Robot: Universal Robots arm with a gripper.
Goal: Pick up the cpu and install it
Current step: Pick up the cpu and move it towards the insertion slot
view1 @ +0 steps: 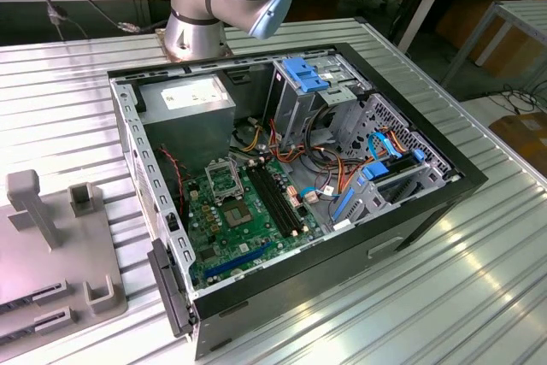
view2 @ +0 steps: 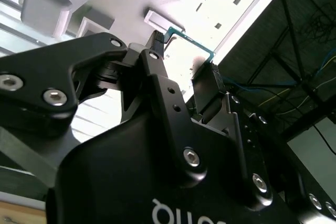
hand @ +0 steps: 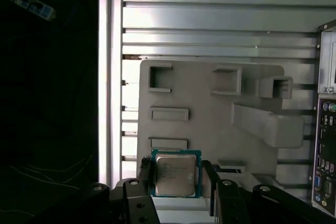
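In the first wrist view the cpu [hand: 176, 174], a flat square chip with a silvery top and a green rim, sits between the two black fingers of my gripper [hand: 177, 178], which is shut on it. It hangs well above the grey holder plate [hand: 210, 114], lifted off it. In the second wrist view the cpu [view2: 185, 39] shows its bright, glare-washed face with a green rim at the tips of my gripper [view2: 184, 61]. The open computer case [view1: 461, 181] lies in the exterior view with its green motherboard [view1: 248, 228] and the square socket [view1: 224, 179] exposed.
The grey holder plate [view1: 51, 245] with raised blocks lies at the exterior view's left of the case. A grey power supply box [view1: 192, 100], drive cages with blue clips [view1: 308, 74] and loose cables [view1: 333, 181] crowd the case. The arm's base [view1: 201, 14] stands behind it.
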